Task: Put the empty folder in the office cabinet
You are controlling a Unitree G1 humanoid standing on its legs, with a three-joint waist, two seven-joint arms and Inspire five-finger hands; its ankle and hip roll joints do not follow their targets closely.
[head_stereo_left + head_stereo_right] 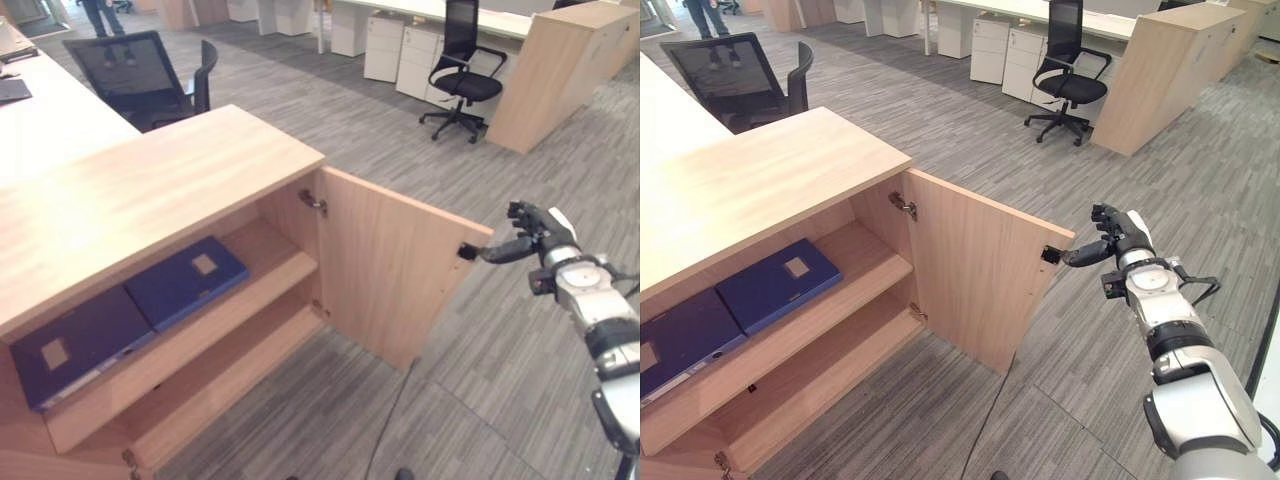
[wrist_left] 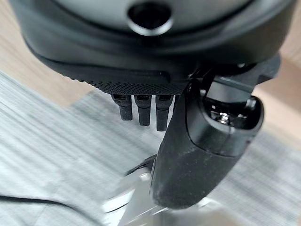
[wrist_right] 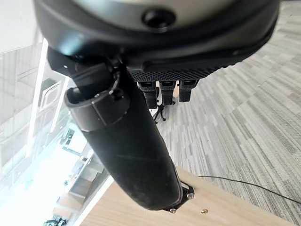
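A low wooden office cabinet [image 1: 150, 185] stands on the grey striped carpet [image 1: 480, 380], its top bare and its right door [image 1: 395, 265] swung wide open toward the robot's right. Behind the cabinet on the left runs a pale desk [image 1: 45, 120], with a black mesh office chair [image 1: 140, 75] pushed up near it. Farther back, across the carpet, a second black swivel chair [image 1: 462, 70] stands beside white drawer units [image 1: 400, 50] and a tall wooden cabinet [image 1: 560, 70]; a person's legs [image 1: 105, 15] show at the far end of the room.

Inside the open cabinet are two shelves. On the upper shelf [image 1: 270, 265] two dark blue folders lie flat, side by side and touching: the nearer-to-door folder [image 1: 187, 281] has a small pale label on its cover, and the larger folder [image 1: 75, 345] to its left, also labelled, reaches the shelf's front edge. The lower shelf [image 1: 225, 370] is bare wood.

The right hand [image 1: 1118, 238] reaches in from the right at the height of the door's upper outer corner. Its thumb [image 3: 127, 146] lies stretched out against a small black fitting on the door's edge [image 3: 181, 200], while its fingers [image 3: 167, 92] are held open, away from the door, holding nothing.

The left hand [image 2: 188, 141] hangs over the carpet near a wooden surface, thumb extended and fingers [image 2: 143, 110] open, with nothing in them.
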